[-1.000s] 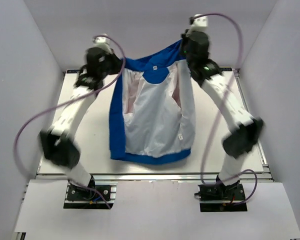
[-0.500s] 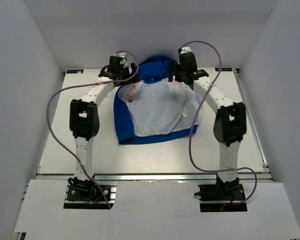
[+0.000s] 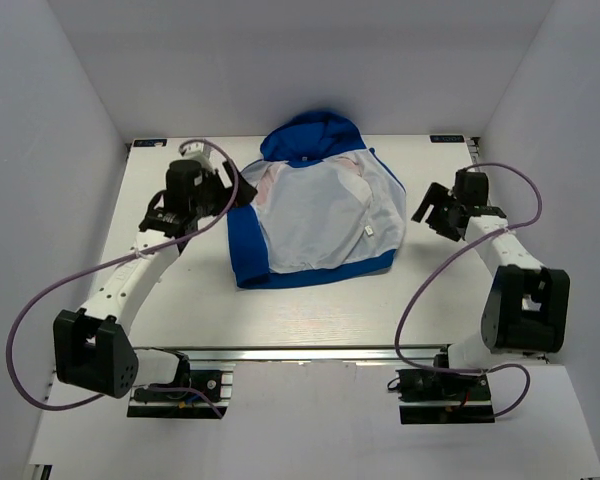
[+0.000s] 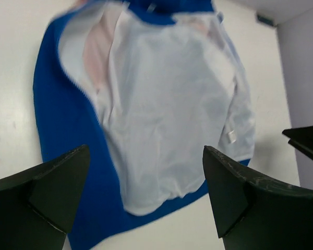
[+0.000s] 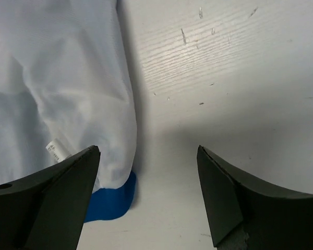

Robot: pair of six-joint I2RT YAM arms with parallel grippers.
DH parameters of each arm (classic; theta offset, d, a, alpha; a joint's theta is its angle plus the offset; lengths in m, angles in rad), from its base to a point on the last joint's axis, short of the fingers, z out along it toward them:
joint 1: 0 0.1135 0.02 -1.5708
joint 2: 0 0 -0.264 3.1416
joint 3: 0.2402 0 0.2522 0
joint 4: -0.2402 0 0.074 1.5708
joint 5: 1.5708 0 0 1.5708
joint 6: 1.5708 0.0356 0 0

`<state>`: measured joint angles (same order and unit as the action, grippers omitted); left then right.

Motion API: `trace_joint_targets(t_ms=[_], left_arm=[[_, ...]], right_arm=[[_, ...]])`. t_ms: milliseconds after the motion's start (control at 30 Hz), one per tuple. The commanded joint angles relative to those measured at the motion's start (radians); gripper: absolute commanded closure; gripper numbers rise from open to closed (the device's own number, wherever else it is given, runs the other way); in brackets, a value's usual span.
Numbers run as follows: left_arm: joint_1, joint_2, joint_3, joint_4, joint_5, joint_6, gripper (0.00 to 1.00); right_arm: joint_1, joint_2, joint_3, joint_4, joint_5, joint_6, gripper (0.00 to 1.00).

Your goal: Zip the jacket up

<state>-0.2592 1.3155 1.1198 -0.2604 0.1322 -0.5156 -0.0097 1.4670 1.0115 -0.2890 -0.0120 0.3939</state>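
Note:
The jacket (image 3: 320,215) lies flat in the middle of the table, opened out, its white lining up. Blue shows along its left edge, its hem and the hood at the far end; no zipper is visible. My left gripper (image 3: 230,190) hovers just off the jacket's left edge, open and holding nothing. From the left wrist, the jacket (image 4: 167,104) spreads out beyond the left gripper (image 4: 146,151). My right gripper (image 3: 430,208) stands open and holding nothing, to the right of the jacket. In the right wrist view, the jacket's right edge (image 5: 57,94) lies left of the right gripper (image 5: 147,148).
The white table (image 3: 180,300) is enclosed by pale walls on the left, right and far sides. A small white label (image 3: 368,232) sits on the lining near the jacket's right hem. Purple cables loop off both arms.
Both grippers held the jacket up by its shoulders, then opened and let it go. It now lies on the table, and both arms have drawn back to either side.

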Motion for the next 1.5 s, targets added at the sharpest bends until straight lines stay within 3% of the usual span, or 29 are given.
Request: trace_joint_targets(t_ms=[0, 133, 300, 400, 433, 533, 833, 933, 1033, 1200, 1300, 1400, 1467], left_arm=[[-0.005, -0.03, -0.107, -0.04, 0.015, -0.067, 0.02], [-0.005, -0.079, -0.22, -0.066, 0.032, -0.073, 0.02], [-0.005, -0.073, -0.313, -0.068, 0.078, -0.104, 0.02], [-0.005, -0.076, -0.336, -0.045, 0.09, -0.106, 0.02], [-0.005, -0.079, -0.342, -0.031, 0.092, -0.106, 0.02], [-0.005, -0.078, -0.333, -0.022, 0.092, -0.104, 0.02], [-0.005, -0.108, -0.324, -0.023, 0.087, -0.092, 0.02], [-0.005, -0.124, -0.325, -0.04, 0.07, -0.086, 0.02], [-0.005, -0.127, -0.321, -0.051, 0.058, -0.083, 0.02], [-0.005, -0.121, -0.321, -0.05, 0.06, -0.084, 0.02], [-0.005, -0.113, -0.314, -0.053, 0.06, -0.084, 0.02], [-0.005, -0.108, -0.308, -0.057, 0.057, -0.084, 0.02], [-0.005, -0.111, -0.307, -0.065, 0.05, -0.084, 0.02]], right_arm=[[-0.033, 0.077, 0.021, 0.059, -0.147, 0.034, 0.2], [-0.041, 0.19, 0.055, 0.135, -0.235, 0.046, 0.26], [-0.039, 0.329, 0.128, 0.163, -0.223, 0.08, 0.34], [-0.039, 0.372, 0.15, 0.165, -0.22, 0.068, 0.53], [-0.039, 0.372, 0.15, 0.166, -0.215, 0.066, 0.77], [-0.038, 0.385, 0.165, 0.152, -0.235, 0.046, 1.0], [-0.027, 0.268, 0.124, 0.133, -0.186, 0.042, 1.0], [-0.027, 0.276, 0.096, 0.129, -0.189, 0.049, 0.54], [-0.027, 0.322, 0.105, 0.11, -0.2, 0.054, 0.46], [-0.018, 0.38, 0.108, 0.114, -0.244, 0.057, 0.44], [-0.01, 0.397, 0.101, 0.134, -0.281, 0.062, 0.53], [-0.009, 0.395, 0.096, 0.157, -0.309, 0.077, 0.97], [-0.003, 0.36, 0.099, 0.152, -0.28, 0.082, 1.0]])
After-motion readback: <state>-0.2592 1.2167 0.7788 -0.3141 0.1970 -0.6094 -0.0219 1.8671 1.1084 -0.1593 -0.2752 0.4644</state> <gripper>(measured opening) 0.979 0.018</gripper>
